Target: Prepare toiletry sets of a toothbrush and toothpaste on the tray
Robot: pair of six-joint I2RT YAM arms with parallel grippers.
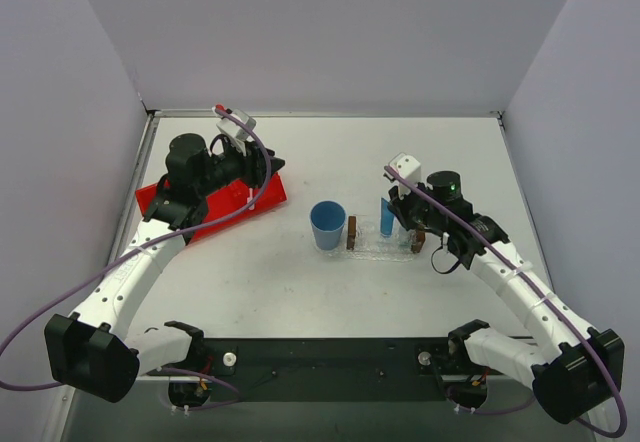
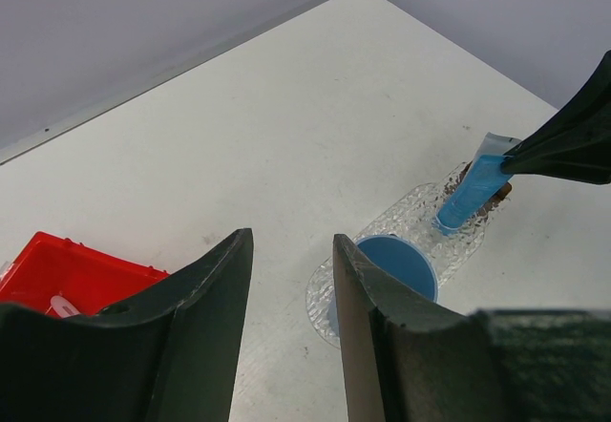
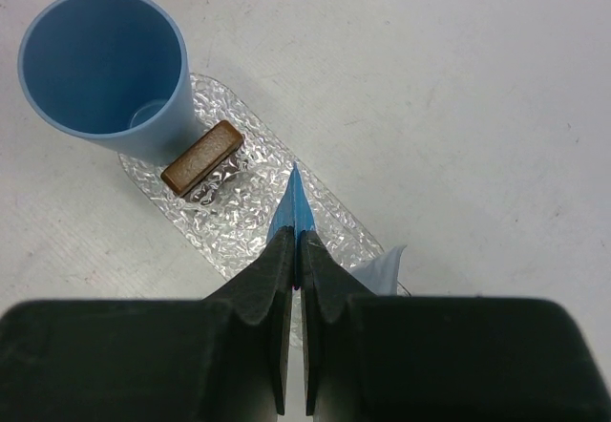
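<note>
The clear bubbly tray [image 3: 239, 221] lies mid-table with a brown block [image 3: 200, 158] at each end. My right gripper [image 3: 298, 236] is shut on the bright blue toothpaste tube [image 3: 297, 202] and holds it upright over the tray's middle [image 1: 385, 217]; in the left wrist view the tube [image 2: 468, 193] reaches down to the tray. A pale whitish tube end [image 3: 384, 267] shows beside my right fingers. My left gripper [image 1: 268, 172] is open and empty above the red bin [image 1: 165, 200]. A thin white stick [image 1: 250, 197] in that bin may be the toothbrush.
A round blue cup [image 1: 328, 225] stands on the tray's left end, touching the left brown block [image 1: 351, 234]. The red bin sits at the left of the table, near the left wall. White walls close the table on three sides.
</note>
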